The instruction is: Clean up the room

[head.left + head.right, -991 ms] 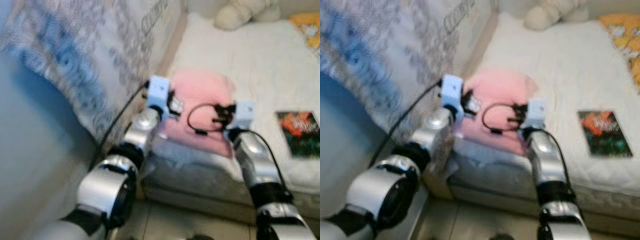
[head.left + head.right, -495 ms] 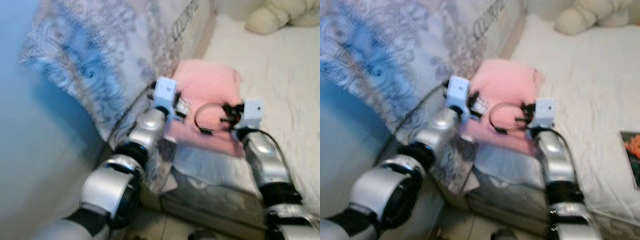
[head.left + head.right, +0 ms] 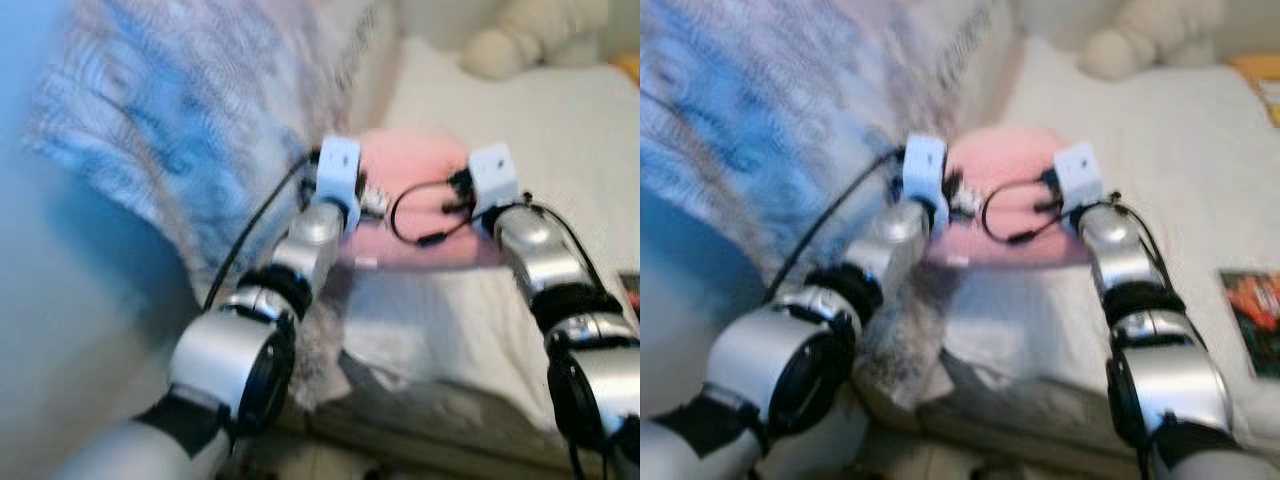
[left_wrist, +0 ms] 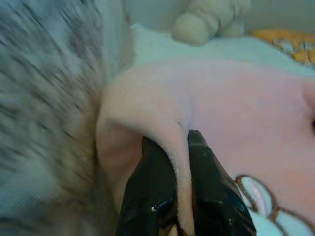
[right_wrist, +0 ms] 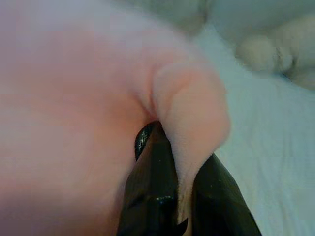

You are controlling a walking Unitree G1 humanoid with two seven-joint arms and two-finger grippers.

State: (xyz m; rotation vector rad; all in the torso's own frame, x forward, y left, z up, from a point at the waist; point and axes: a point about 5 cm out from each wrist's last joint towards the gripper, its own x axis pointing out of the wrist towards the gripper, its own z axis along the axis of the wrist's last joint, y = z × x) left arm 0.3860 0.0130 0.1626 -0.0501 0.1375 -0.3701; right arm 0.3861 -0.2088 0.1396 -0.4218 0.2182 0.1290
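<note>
Pink pillow (image 3: 415, 195) lies on the near corner of the bed (image 3: 560, 130), close to the patterned blue and white cloth (image 3: 170, 130) that hangs on the robot's left. The bed is big and white, and it goes far back to a cream plush toy (image 3: 520, 40) near its far edge. A dark book with an orange picture (image 3: 1255, 320) rests on the bed, well apart from the pillow, on the robot's right. Both silver arms reach out over the pillow. The left gripper (image 4: 182, 162) pinches a fold of the pink pillow between its two black fingers, at the pillow's left edge. The right gripper (image 5: 179, 167) pinches another fold of the same pillow the same way, at its right edge. A black cable (image 3: 425, 210) loops between the two wrists. The head views are blurry.
</note>
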